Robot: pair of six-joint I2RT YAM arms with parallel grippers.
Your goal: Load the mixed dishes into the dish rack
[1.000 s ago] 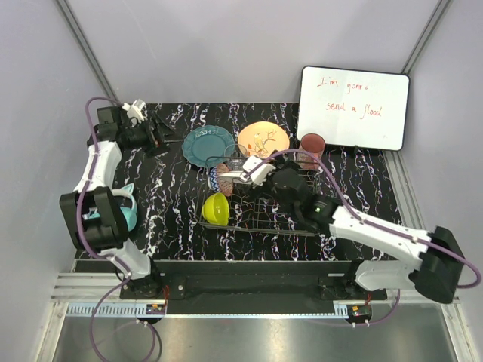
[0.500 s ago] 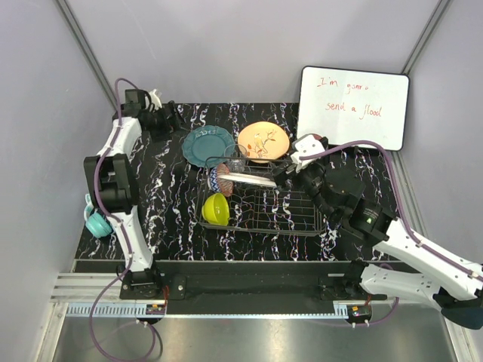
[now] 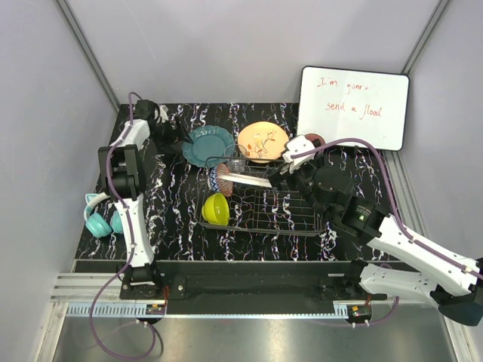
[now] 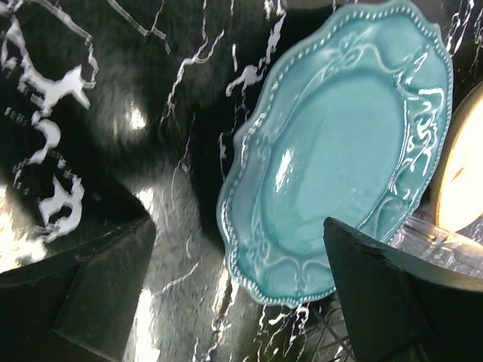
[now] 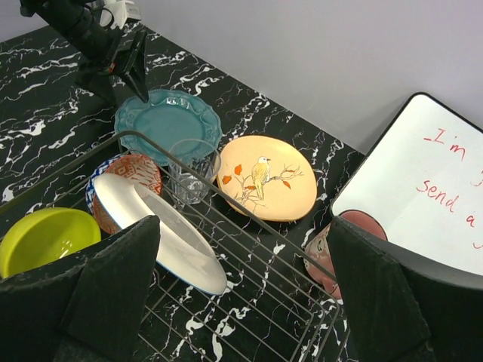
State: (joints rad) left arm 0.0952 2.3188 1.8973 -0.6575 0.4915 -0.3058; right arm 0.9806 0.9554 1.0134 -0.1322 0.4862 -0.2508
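The dish rack [image 3: 279, 207] holds the white plate [image 3: 245, 179] leaning, the small red-patterned bowl [image 3: 218, 179], the yellow-green bowl [image 3: 216, 209] and the clear glass [image 3: 236, 164]. The teal plate [image 3: 209, 145] and orange plate [image 3: 263, 140] lie flat behind it. The reddish-brown cup [image 3: 315, 141] is partly hidden by my right arm. My left gripper [image 3: 172, 134] is open at the teal plate's [image 4: 339, 143] left rim. My right gripper [image 3: 281, 170] is open and empty above the rack's [image 5: 249, 286] far right part, beside the white plate [image 5: 162, 234] and apart from it.
A white board with red writing [image 3: 353, 107] leans at the back right, just behind the cup [image 5: 343, 241]. A teal object [image 3: 98, 220] lies on the table near its left edge. The orange plate's rim [image 4: 460, 173] lies close to the teal plate.
My right gripper rose and moved slightly right, away from the white plate leaning in the rack. My left arm came down to the teal plate's rim.
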